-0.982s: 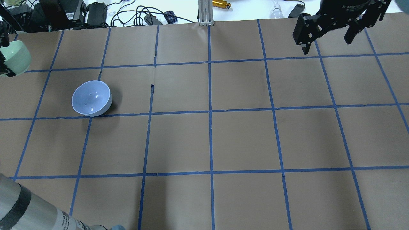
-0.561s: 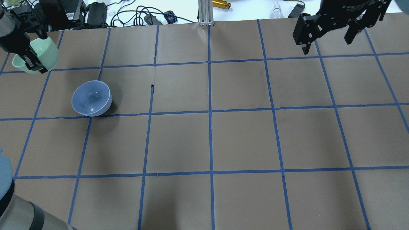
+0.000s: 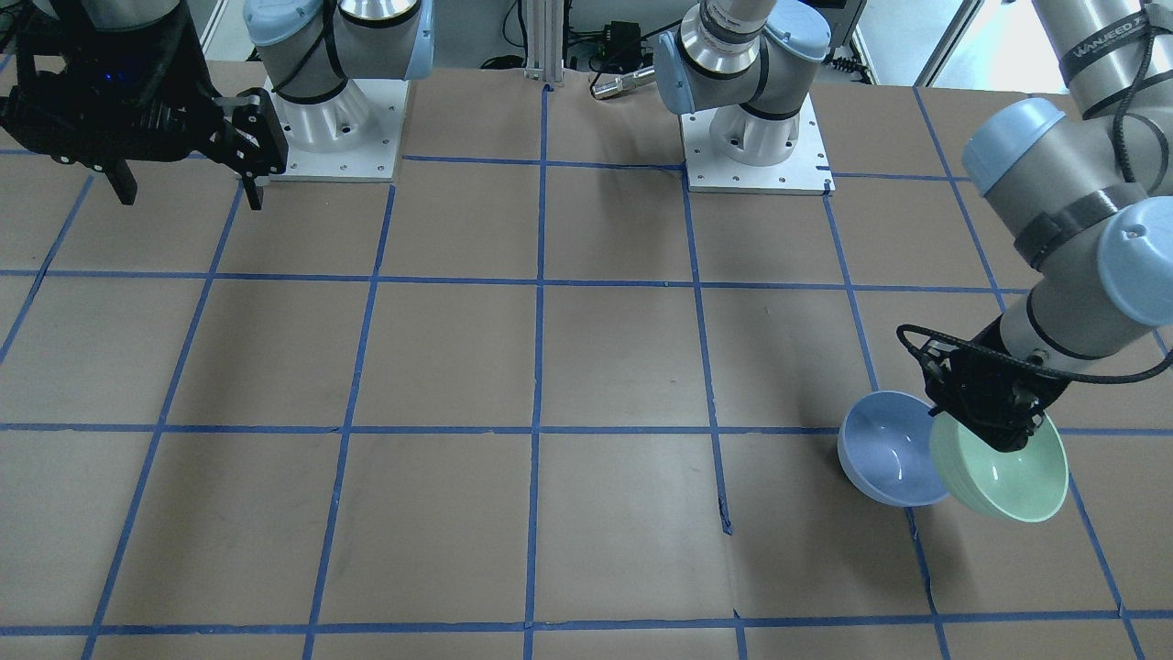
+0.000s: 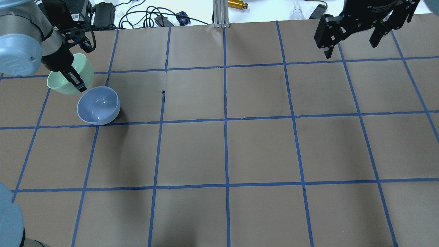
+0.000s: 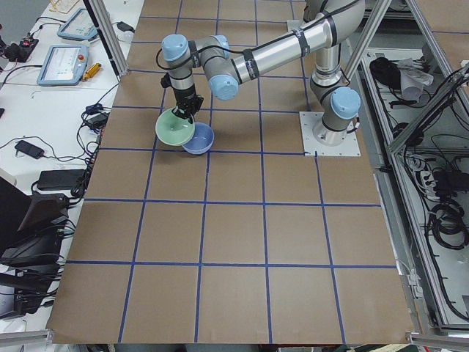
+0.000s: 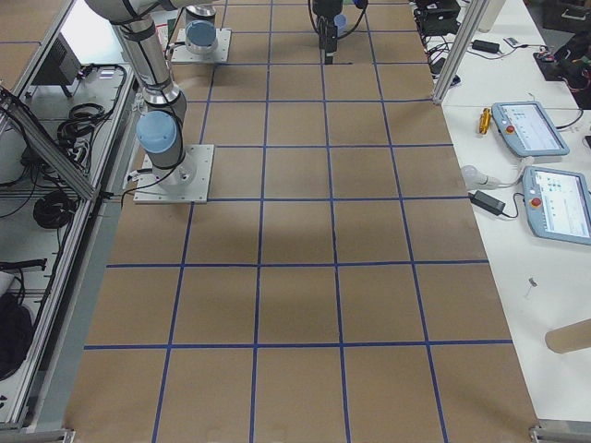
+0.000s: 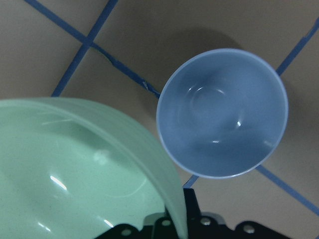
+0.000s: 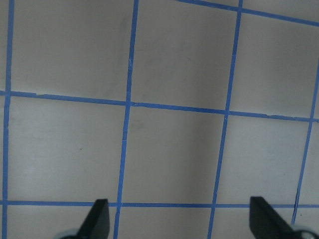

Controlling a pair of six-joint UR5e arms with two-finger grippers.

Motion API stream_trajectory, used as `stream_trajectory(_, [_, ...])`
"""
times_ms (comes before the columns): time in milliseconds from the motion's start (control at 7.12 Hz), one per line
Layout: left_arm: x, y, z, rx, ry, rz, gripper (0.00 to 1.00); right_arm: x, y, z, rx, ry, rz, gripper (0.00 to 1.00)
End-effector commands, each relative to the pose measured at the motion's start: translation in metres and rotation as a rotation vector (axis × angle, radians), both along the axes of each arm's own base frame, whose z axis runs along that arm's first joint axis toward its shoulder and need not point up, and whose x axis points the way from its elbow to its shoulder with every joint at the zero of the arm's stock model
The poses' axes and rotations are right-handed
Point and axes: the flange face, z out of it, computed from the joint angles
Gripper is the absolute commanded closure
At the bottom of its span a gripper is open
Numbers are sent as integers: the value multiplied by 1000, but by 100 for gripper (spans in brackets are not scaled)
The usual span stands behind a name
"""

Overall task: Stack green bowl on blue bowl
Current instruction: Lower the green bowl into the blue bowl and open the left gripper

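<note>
Seen from overhead, the blue bowl (image 4: 98,104) sits on the tabletop (image 4: 260,147), left of centre. The green bowl (image 4: 60,85), held in the left gripper (image 4: 76,80), hangs tilted just beside it, between ten and eleven o'clock. The right gripper (image 4: 350,48) is well apart, near two o'clock.

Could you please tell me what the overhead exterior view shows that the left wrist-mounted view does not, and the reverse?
Only the overhead exterior view shows the right claw, open and empty above the far right of the brown paper-covered table, and the left claw clamped on the rim of the glossy, round, pale mint-green bowl. Only the left wrist-mounted view shows that bowl's shiny inside. Both show the glossy, round, pale periwinkle-blue bowl upright and empty on the blue-taped table, the green bowl beside it, not yet in it.
</note>
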Motion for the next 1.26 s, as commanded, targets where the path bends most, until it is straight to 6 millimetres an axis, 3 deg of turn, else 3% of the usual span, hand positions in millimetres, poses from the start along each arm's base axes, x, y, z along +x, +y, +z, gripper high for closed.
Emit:
stream_trajectory(0, [-9,21,-34,13,-31,9,100,-1,0,0,0,0,-1,0])
stream_trajectory(702, [-25,34,-50,39,-23,-9,100,0,0,0,0,0,0,0])
stream_trajectory(842, [-25,33,-54,45,-22,-6,81,0,0,0,0,0,0,0])
stream_trajectory(982, [-26,32,-54,42,-22,21,46,0,0,0,0,0,0,0])
stream_trajectory(1123, [-31,31,-51,34,-20,16,0,0,0,0,0,0,0,0])
